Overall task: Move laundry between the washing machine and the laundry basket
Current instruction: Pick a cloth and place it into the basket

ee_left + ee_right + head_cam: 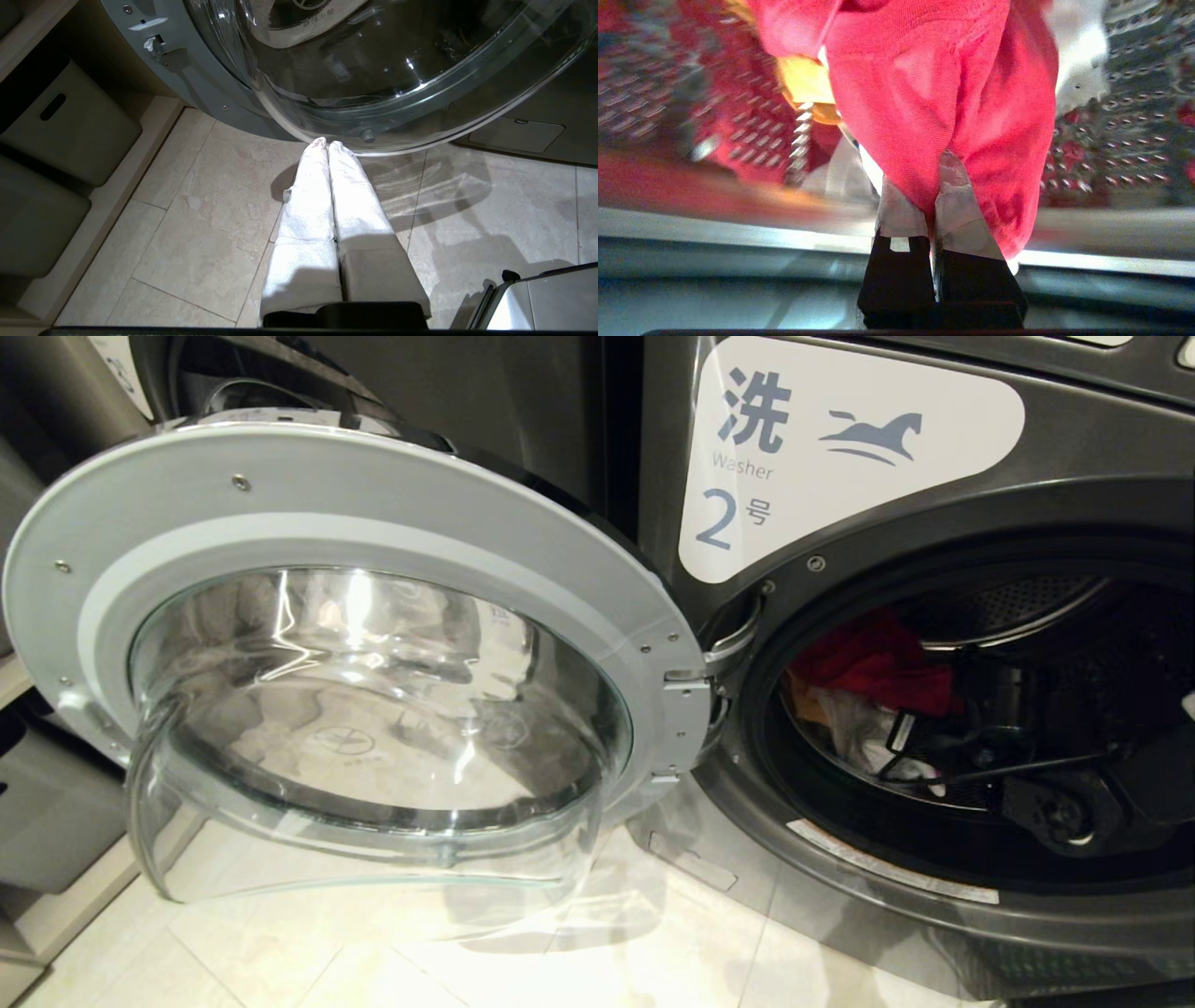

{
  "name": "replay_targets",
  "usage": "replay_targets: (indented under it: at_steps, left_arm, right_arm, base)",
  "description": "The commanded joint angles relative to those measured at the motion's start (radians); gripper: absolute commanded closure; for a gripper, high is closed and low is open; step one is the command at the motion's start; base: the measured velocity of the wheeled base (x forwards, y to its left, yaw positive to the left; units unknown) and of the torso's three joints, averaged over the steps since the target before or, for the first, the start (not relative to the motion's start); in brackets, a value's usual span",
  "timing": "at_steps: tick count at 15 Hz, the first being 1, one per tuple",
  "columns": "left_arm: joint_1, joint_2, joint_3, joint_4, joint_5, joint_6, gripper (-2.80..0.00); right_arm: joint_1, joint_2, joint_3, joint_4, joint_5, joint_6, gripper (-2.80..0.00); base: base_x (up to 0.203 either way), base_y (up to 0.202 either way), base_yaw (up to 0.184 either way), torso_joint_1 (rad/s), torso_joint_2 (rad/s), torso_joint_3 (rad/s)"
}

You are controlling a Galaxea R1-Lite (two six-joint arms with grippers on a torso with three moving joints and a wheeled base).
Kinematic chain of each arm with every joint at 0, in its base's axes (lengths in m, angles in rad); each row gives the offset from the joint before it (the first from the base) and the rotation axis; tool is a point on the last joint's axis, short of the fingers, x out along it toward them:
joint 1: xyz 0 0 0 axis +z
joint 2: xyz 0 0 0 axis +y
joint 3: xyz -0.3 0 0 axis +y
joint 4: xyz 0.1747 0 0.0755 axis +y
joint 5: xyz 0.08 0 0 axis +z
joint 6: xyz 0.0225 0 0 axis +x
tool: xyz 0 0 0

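Observation:
The washing machine (840, 448) labelled 2 stands with its round door (280, 504) swung open to the left. In its drum lies the laundry: a red garment (878, 663), an orange piece (805, 705) and white cloth (854, 728). My right arm (1064, 807) reaches into the drum. There my right gripper (934, 186) is shut on the red garment (924, 93), which drapes over its fingertips. Orange cloth (805, 84) and white cloth (1078, 56) lie behind it. My left gripper (327, 142) is shut and empty, low over the floor under the door glass. The laundry basket is out of view.
The open door's bulging glass (397, 70) hangs just beyond the left gripper. Grey storage bins (70, 126) sit in a low shelf to the left. Pale tiled floor (201, 224) lies below. The perforated drum wall (1134, 116) surrounds the right gripper.

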Motion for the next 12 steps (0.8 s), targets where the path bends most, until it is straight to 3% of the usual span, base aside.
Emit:
replay_targets:
  at_steps: [1,7,12]
  left_arm:
    - [0.0,0.0,0.002,-0.001,0.0,0.001,0.0]
    - [0.0,0.0,0.002,-0.002,0.0,0.001,0.0]
    - [0.0,0.0,0.002,-0.001,0.0,0.001,0.0]
  right_arm:
    - [0.021,-0.11,0.072,-0.01,-0.002,-0.012,0.0]
    - [0.121,-0.348,0.293,-0.044,-0.001,-0.16,0.0]
    - [0.131,-0.479,0.426,-0.099,-0.011,-0.268,0.0]
  base:
    - [0.0,0.0,0.0,0.0,0.0,0.0]
    - [0.0,0.0,0.0,0.0,0.0,0.0]
    - [0.0,0.0,0.0,0.0,0.0,0.0]
